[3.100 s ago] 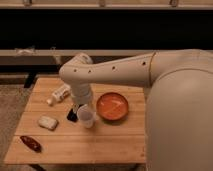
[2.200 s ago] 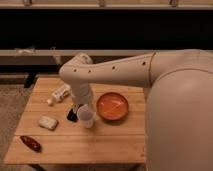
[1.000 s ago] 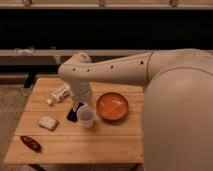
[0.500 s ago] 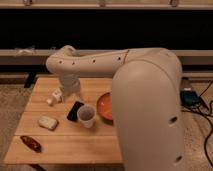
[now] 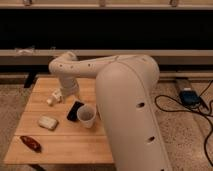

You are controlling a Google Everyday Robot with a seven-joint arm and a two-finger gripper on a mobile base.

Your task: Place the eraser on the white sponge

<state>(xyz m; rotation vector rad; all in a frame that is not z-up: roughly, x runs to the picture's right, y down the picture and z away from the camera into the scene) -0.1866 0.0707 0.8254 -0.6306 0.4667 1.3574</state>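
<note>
The gripper (image 5: 69, 97) is seen at the end of the forearm, lowered over the back part of the table (image 5: 65, 147). It is just beside the white bottle (image 5: 55, 96) and a little behind the eraser (image 5: 75, 110). It is taken to be released: the jaws are spread and nothing is carried between them.

The eraser is found lying on the wood, just beside the white cup (image 5: 86, 116), on the side turned toward the white sponge (image 5: 48, 122). Whether eraser and cup touch cannot be told. The sponge is set near the eraser but apart from it, and a dark red-brown object (image 5: 31, 143) is placed toward the front corner beyond it.

The eraser is judged light, stiff and fairly grippy, so only a modest squeeze should be needed. It is best taken across its narrow sides, near the middle, with the cup kept clear, since the cup could easily be tipped. The sponge is expected to yield, so a flat, centred release is advised.
</note>
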